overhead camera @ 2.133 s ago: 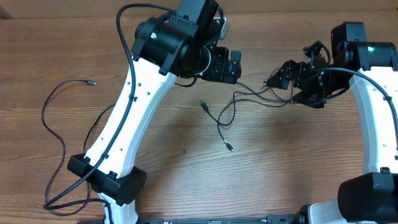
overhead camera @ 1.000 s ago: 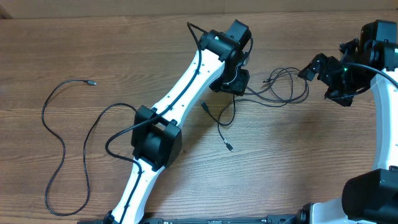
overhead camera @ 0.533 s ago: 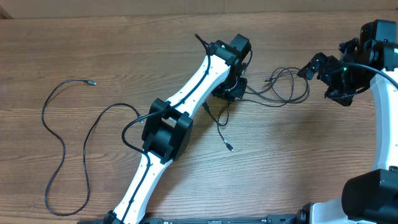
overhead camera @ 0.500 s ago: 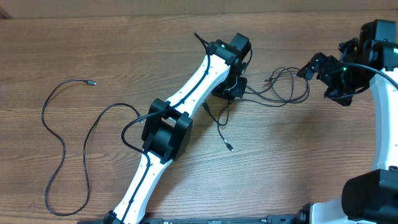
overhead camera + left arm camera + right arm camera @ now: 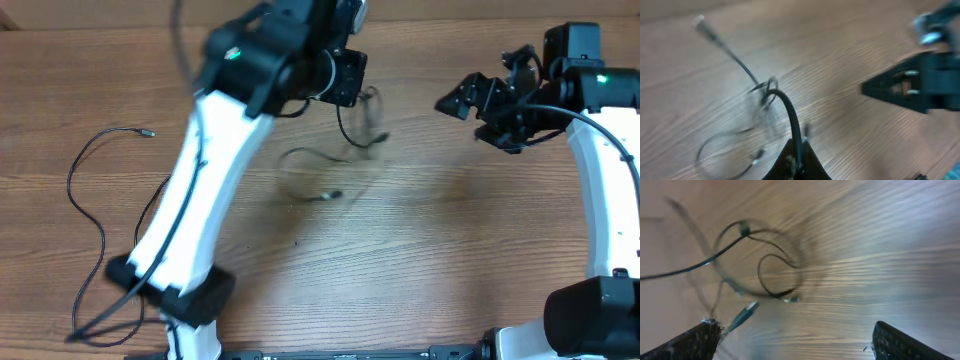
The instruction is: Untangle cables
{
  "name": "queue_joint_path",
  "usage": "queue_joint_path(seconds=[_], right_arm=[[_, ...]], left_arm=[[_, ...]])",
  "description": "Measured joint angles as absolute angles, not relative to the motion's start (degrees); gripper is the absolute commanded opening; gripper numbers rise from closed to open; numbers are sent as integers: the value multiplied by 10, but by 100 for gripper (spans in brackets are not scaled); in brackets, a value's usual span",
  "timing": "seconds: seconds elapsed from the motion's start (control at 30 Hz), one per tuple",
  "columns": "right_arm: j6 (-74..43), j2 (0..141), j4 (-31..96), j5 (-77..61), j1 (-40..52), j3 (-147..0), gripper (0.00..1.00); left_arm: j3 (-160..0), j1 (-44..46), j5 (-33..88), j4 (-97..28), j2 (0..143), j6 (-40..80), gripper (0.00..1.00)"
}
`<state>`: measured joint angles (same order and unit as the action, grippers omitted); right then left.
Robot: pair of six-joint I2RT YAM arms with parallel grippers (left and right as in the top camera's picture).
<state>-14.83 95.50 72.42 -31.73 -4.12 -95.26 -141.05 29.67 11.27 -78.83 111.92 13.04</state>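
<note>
My left hand (image 5: 796, 161) is clenched on the thin black tangled cable with silvery plug tips (image 5: 788, 107), whose loops hang just below it over the brown wooden surface (image 5: 450, 250). My right hand (image 5: 795, 342) is spread empty to its right. A slow lift should loosen the knot.

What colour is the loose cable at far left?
The cable is black; the overhead view shows it best.

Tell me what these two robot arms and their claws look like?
The left arm and right arm have white curved links between chunky black joints, with a thick black cable running along each and a small green light near the wrist. The left gripper and right gripper are black, with two tapering fingers.
</note>
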Motion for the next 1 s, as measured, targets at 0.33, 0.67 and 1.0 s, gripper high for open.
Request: queue_joint_path(seconds=[0.33,0.67,1.0], right_arm=[[-159,955,666,-386,59,-953,95],[-191,955,653,-385,76,-953,96],[-180,955,652,-367,76,-953,96]], left_arm=[[-1409,222,143,-785,1086,120,4],[-1409,156,262,-770,1062,126,4],[-1408,156,284,-766,1009,153,4]])
